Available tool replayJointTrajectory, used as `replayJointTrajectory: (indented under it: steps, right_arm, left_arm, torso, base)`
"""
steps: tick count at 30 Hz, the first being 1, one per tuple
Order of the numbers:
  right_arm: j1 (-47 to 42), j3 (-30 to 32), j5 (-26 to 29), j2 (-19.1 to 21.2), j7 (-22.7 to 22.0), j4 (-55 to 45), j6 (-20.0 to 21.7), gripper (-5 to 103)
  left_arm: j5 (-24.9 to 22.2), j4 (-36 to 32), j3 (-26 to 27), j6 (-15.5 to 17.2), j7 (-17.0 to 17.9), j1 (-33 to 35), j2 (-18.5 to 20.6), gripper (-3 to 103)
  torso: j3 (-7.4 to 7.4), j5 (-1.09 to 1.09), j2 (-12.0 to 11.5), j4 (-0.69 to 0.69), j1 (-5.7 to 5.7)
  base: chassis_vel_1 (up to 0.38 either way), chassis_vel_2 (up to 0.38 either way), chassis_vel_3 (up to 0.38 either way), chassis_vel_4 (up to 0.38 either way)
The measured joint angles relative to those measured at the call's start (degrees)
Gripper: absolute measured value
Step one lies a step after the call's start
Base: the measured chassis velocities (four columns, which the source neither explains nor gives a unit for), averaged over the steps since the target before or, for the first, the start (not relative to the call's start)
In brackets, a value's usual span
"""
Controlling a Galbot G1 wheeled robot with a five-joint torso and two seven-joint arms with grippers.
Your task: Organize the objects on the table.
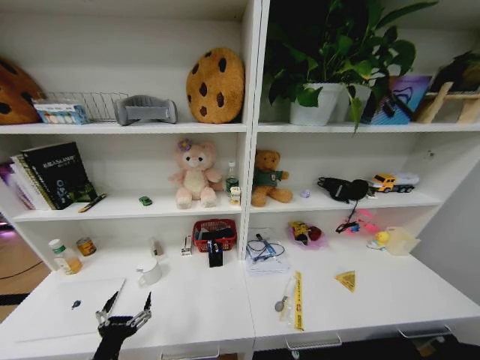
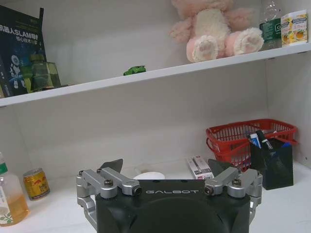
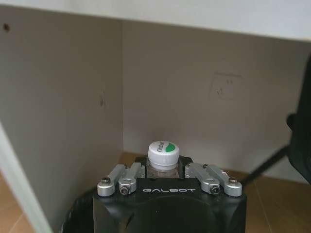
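— Lying flat near the tabletop's [image 1: 210, 300] front left corner, the slim silver laptop [image 1: 67, 307] has the left pincer [image 1: 124, 309] hovering just beside its right edge, fingers spread, gripping nothing.

— And the green toy car [image 1: 145, 200]?

— Sitting on the shelf above, near the pink plush bear [image 1: 195, 174].

— The right pincer [image 3: 169, 178]?

— Clenched on a small bottle with a white-and-green cap [image 3: 163, 152], low beside a pale wall.

Soft even indoor light, faint shadows under shelves, wide-angle bending at edges.
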State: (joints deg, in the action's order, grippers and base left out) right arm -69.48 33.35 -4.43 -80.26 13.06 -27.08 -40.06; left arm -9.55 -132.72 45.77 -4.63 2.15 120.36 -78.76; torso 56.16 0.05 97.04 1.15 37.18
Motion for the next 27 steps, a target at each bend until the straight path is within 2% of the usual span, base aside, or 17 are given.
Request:
replayJointTrajectory:
  steps: [12, 21, 23, 25, 26, 27]
  right_arm:
    - [5.9, 0.2, -1.3, -1.3, 0.0, 7.6, -0.5, 30]
    - [7.0, 0.3, -3.0, -1.7, -1.5, 8.4, -0.9, 30]
    - [7.1, 0.4, -3.3, -2.1, -1.9, 8.7, -0.9, 39]
    - [7.0, 0.5, -3.5, -2.2, -1.9, 8.7, -0.8, 39]
    - [6.9, 0.5, -3.7, -2.3, -2.0, 8.7, -0.8, 44]
    - [6.9, 0.5, -3.7, -2.3, -2.0, 8.7, -0.8, 44]
  left_arm:
    - [-0.1, 0.2, 0.0, 1.0, 0.2, -0.4, 0.0, 99]
    - [-1.0, 0.2, 0.3, 1.2, 0.4, -0.6, 0.4, 99]
    - [-1.7, 0.2, 0.6, 1.5, 0.5, -1.0, 0.6, 99]
    - [-2.0, 0.2, 0.7, 1.6, 0.6, -1.1, 0.7, 99]
    - [-2.3, 0.2, 0.9, 1.7, 0.7, -1.1, 0.9, 99]
    - [-2.3, 0.2, 0.9, 1.7, 0.7, -1.1, 0.9, 99]
  torso:
    - [0.00, -0.01, 0.0, 0.02, 0.00]
    - [0.00, -0.01, 0.0, 0.02, -0.01]
    - [0.00, 0.00, 0.0, 0.01, -0.01]
    - [0.00, -0.01, 0.0, 0.02, -0.01]
    - [0.00, -0.01, 0.0, 0.01, -0.01]
    - [0.00, -0.01, 0.0, 0.01, -0.01]
  base:
    - [0.000, 0.000, 0.000, 0.000]
    - [0.000, 0.000, 0.000, 0.000]
    - [0.000, 0.000, 0.000, 0.000]
    - [0.000, 0.000, 0.000, 0.000]
    - [0.000, 0.000, 0.000, 0.000]
    - [0.000, 0.000, 0.000, 0.000]
